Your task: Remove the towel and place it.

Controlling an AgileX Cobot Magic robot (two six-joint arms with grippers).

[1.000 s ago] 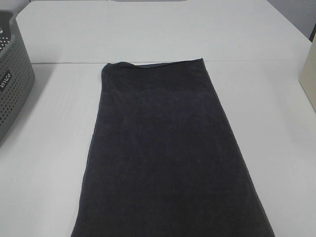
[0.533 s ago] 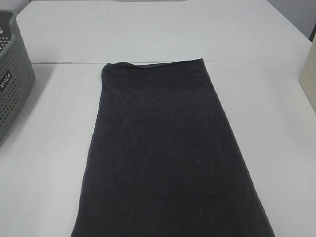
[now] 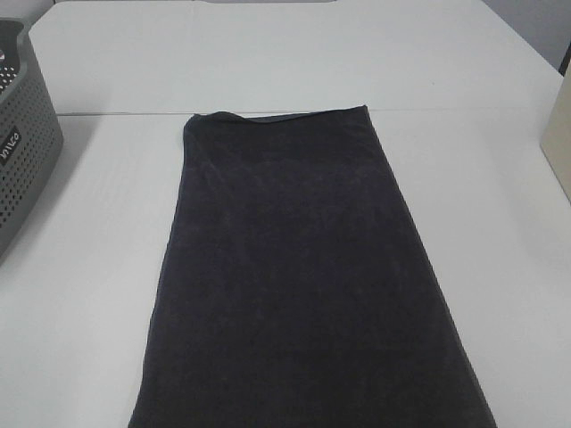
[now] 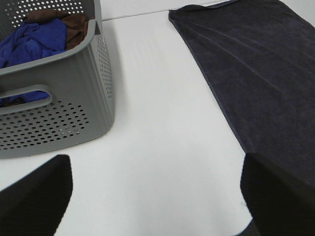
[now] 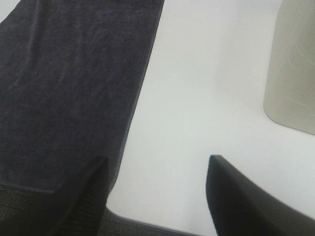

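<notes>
Navy-black terry towel (image 3: pixel 299 276) spread flat down the middle of the white bench (image 3: pixel 80 267), soft, limp, light, likely to sag and drag, so best pinched along both long edges, left end effector (image 4: pixel 152 196) and right end effector (image 5: pixel 157 196) both released, empty.

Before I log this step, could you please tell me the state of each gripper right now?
Left gripper: open, holding nothing, above bare table beside the towel.
Right gripper: open, holding nothing, at the towel's edge.

Matte black left gripper (image 4: pixel 152 196), ribbed black right gripper (image 5: pixel 155 196)
</notes>
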